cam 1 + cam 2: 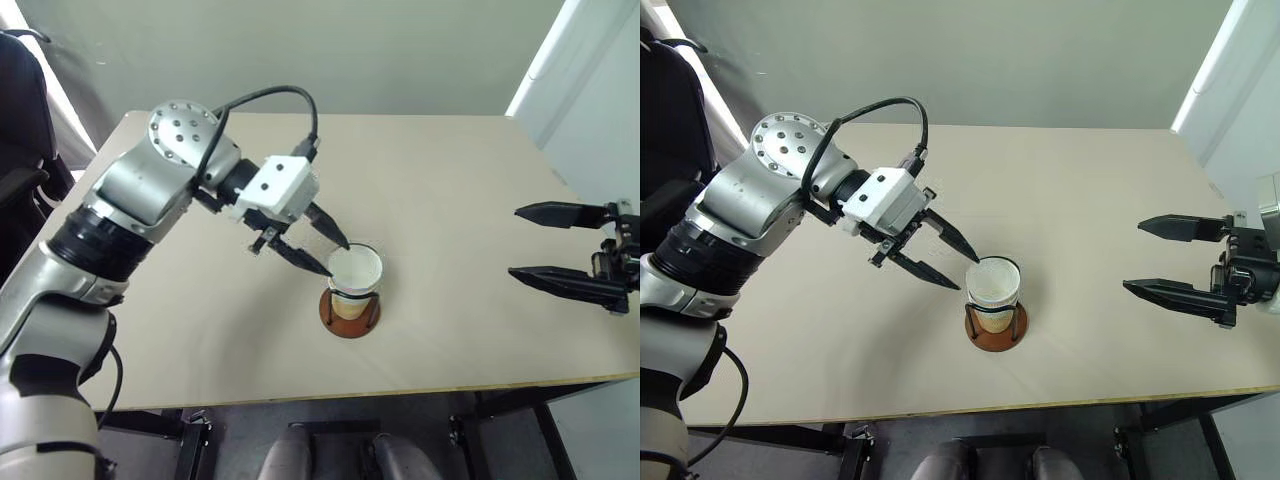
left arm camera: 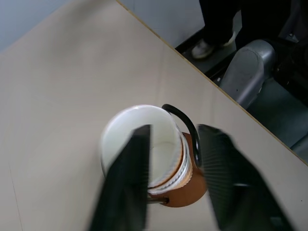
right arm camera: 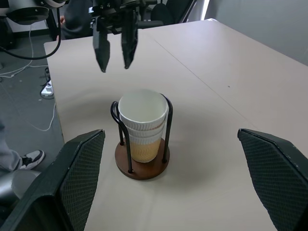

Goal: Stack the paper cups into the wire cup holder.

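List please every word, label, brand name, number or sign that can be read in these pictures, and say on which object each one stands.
None: no readable text appears in any view.
The paper cups nested in the wire cup holder have plain walls with no print.
The table carries no markings.
The left tool and the right tool show no label.

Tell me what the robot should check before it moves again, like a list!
1. Paper cups nested inside the wire cup holder: ok, three rims show.
2. Left gripper let go of the stack: ok, fingers apart just above the rim.
3. Holder upright on the table: ok.
4. Right gripper open and away from the holder: ok.
5. Top cup pushed fully down: cannot tell.
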